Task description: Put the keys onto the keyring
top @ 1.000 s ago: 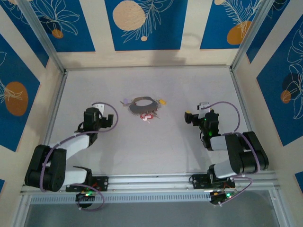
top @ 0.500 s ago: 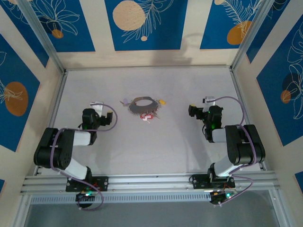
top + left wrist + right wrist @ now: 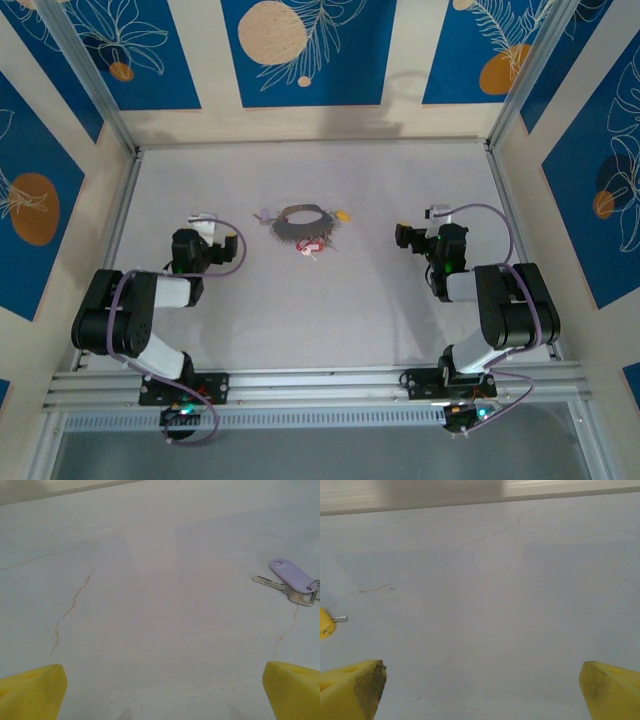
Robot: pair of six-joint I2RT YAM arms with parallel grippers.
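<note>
The dark grey keyring (image 3: pixel 304 222) lies flat mid-table. Round its rim lie the keys: a pale purple one (image 3: pixel 264 214) at its left, a yellow one (image 3: pixel 345 214) at its right, a red one (image 3: pixel 310 245) at its front; whether they hang on it I cannot tell. My left gripper (image 3: pixel 201 228) hovers low over the table left of the ring, open and empty (image 3: pixel 162 697); the purple key (image 3: pixel 292 575) lies ahead to its right. My right gripper (image 3: pixel 432 228) sits right of the ring, open and empty (image 3: pixel 482 695); the yellow key (image 3: pixel 325 623) peeks in at the left edge.
Thin cracks run across the pale grey tabletop (image 3: pixel 330 310). Beige and blue patterned walls (image 3: pixel 310 60) close in the back and both sides. An aluminium rail (image 3: pixel 320 380) carries both arm bases along the near edge.
Over the first half second both arms' elbows shifted forward; the left gripper shifted slightly left and the right gripper slightly right, away from the ring. Since then nothing has moved.
</note>
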